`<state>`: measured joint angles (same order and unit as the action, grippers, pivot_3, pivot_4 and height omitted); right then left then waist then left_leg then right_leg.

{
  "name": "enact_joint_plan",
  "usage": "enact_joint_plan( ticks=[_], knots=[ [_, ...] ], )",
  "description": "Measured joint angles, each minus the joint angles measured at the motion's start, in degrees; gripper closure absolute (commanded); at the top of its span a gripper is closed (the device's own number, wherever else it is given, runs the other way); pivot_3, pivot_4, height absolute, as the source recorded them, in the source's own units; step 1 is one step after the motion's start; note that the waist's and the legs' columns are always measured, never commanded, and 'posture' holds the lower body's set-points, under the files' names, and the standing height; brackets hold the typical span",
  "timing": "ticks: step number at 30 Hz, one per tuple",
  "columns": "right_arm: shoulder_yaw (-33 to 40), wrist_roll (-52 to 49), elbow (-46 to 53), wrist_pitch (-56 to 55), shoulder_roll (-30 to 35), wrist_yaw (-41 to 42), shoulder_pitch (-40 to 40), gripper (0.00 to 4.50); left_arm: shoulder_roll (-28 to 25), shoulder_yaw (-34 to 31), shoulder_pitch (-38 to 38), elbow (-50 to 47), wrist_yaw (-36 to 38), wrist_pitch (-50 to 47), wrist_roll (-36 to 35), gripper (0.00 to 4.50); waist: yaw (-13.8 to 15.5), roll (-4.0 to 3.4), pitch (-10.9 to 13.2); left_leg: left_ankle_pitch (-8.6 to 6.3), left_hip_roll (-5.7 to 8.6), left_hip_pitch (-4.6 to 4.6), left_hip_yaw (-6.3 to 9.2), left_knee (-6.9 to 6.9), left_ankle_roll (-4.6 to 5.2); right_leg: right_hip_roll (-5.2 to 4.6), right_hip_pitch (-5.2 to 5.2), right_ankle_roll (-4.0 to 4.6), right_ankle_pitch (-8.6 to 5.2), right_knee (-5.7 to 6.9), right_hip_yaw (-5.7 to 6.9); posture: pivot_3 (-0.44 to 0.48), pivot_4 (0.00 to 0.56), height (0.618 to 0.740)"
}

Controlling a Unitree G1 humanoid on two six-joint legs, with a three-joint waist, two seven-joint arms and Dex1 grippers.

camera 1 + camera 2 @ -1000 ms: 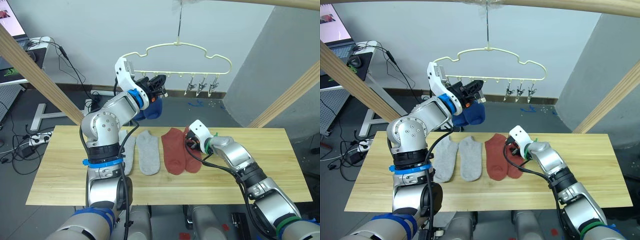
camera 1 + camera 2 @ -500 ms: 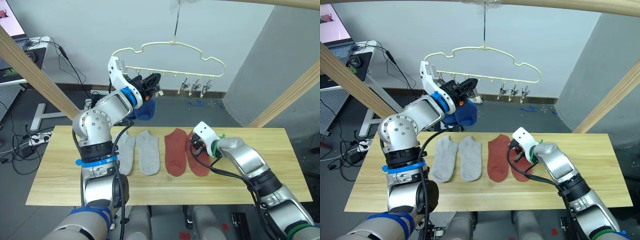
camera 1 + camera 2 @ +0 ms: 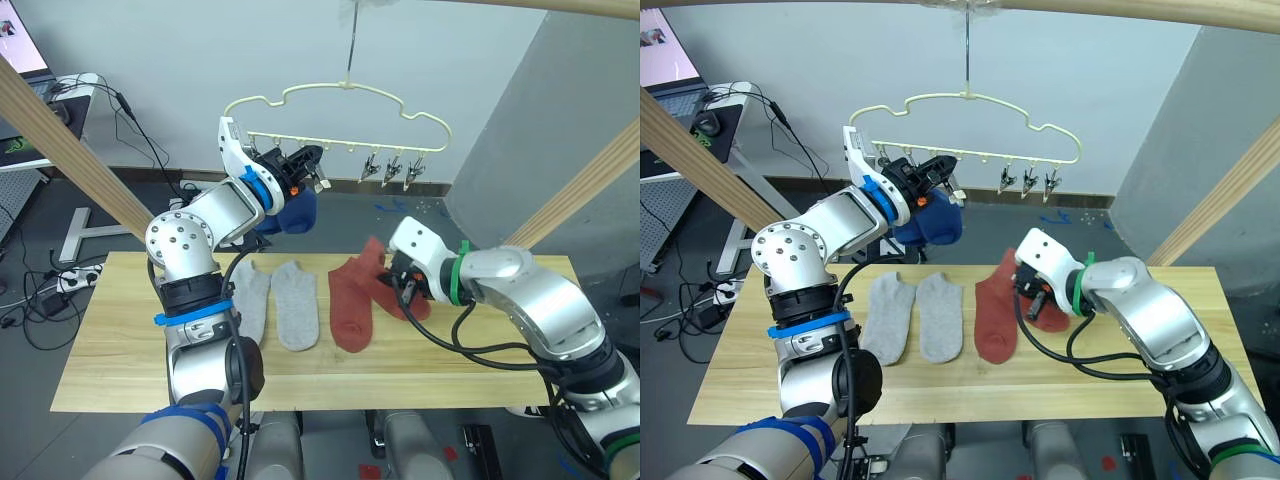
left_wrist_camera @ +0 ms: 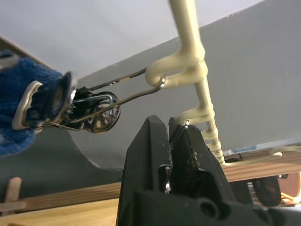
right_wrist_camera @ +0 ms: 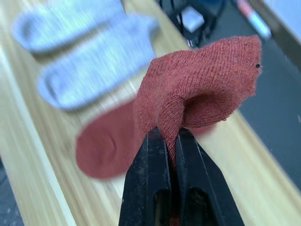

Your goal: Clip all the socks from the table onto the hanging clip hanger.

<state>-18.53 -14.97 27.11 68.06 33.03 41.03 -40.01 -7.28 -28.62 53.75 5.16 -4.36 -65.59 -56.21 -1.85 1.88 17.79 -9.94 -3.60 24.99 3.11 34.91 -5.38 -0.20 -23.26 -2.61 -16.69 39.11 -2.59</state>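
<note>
Right claw (image 5: 170,141) — bunched rust-red sock (image 5: 202,89)

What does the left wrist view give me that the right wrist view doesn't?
Left wrist view: a metal clip biting a blue sock, hung from the cream clip hanger, with the left gripper shut just beside it. Right wrist view: the right gripper pinching a rust red sock lifted off the table, above the second red sock and two grey socks. Shared: a strip of the table.
</note>
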Motion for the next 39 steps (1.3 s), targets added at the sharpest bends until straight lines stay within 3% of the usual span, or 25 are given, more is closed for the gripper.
enact_joint_plan(
  ticks=[17, 39],
  knots=[
    [-2.83, 0.37, -12.58, -7.76, -6.35, 0.21, -10.02, 4.42, -0.38, 0.88, -0.06, -0.07, -1.79, -1.46, -2.69, 4.50, 0.19, 0.00, 0.00, 0.05, -0.01, 0.01, 0.01, -0.04, -0.08, -0.02, -0.01, 0.01, 0.00, -0.03, 0.04, 0.024, 0.291, 0.740],
    [-3.06, 0.48, -17.30, -11.84, -7.64, 1.29, -15.24, 4.42, -0.68, 2.48, -1.20, -0.88, -1.11, -1.09, -2.68, 4.50, 0.18, 0.00, 0.00, 0.06, -0.01, 0.01, 0.01, -0.05, -0.11, -0.02, -0.02, 0.01, 0.01, -0.01, 0.04, 0.029, 0.279, 0.740]
  ],
)
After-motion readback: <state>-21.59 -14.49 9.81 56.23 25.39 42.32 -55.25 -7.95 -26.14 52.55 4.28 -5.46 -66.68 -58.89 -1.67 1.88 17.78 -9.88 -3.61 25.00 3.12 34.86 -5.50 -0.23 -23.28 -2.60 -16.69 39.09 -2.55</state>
